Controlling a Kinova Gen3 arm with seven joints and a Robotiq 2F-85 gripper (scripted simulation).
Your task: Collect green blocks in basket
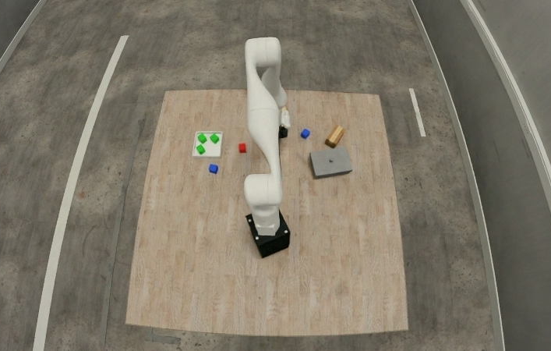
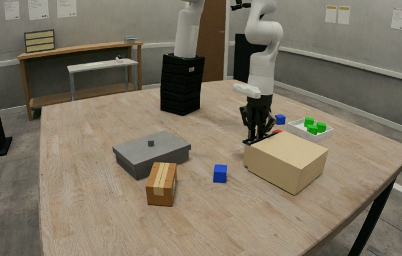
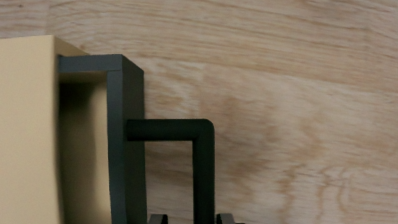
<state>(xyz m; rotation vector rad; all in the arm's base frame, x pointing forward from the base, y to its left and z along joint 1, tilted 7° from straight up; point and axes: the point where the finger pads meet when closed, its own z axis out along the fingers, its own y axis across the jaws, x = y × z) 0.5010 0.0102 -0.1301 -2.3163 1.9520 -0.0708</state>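
Several green blocks, three in number, lie in the white basket (image 1: 213,151) (image 2: 323,135): one (image 1: 202,138), one (image 1: 214,138) and one (image 1: 200,149). The light wooden cabinet (image 2: 291,149) (image 3: 25,125) has its dark-fronted drawer (image 3: 116,150) open by a small gap. The visible drawer part shows no block. My gripper (image 3: 191,219) (image 2: 255,136) is partly open, its fingers on either side of the black handle (image 3: 203,170), with a gap on one side. The grey metal box (image 2: 145,168) has its lid (image 1: 320,165) (image 2: 167,143) on, seemingly level.
A red block (image 1: 242,147) (image 2: 277,131) lies between basket and cabinet. One blue block (image 1: 213,168) (image 2: 280,119) is near the basket. Another blue block (image 1: 305,133) (image 2: 220,173) is between the cabinet and a cardboard box (image 1: 334,136) (image 2: 161,182), which stands by the metal box.
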